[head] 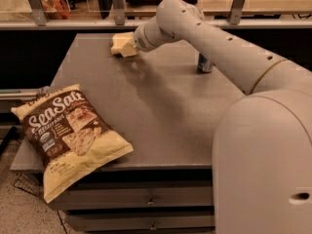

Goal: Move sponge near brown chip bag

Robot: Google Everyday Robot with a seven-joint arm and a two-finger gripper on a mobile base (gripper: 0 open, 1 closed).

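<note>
The white, smooth-shelled robot arm (pixel 219 48) is the biggest thing in view. Its rounded base fills the 4 o'clock part of the scene, and the arm reaches up and across towards 11 o'clock.

Under it stands a grey, flat-topped metal table (pixel 161 111) with drawers below its front edge.

On the table's 8 o'clock corner lies the brown chip bag (pixel 68 135), a large crinkly packet with a dark brown middle, cream-yellow ends, white "Sea Salt" lettering and cracker pictures. It lies flat and askew, and its lower end hangs over the table's front-left edge.

The sponge (pixel 119 42), a small, pale yellow, soft-looking block with rounded corners and no markings, is at the table's far edge at about 11 o'clock. It is well apart from the bag.

The gripper (pixel 129 48) at the end of the arm is right at the sponge, on its 4 o'clock side and touching it. Its pale yellow parts blend with the block, so it cannot be told how far open the gripper is or whether it grips the sponge.

A small dark can (pixel 204 64) stands upright at about 2 o'clock on the table, partly hidden behind the arm.
</note>
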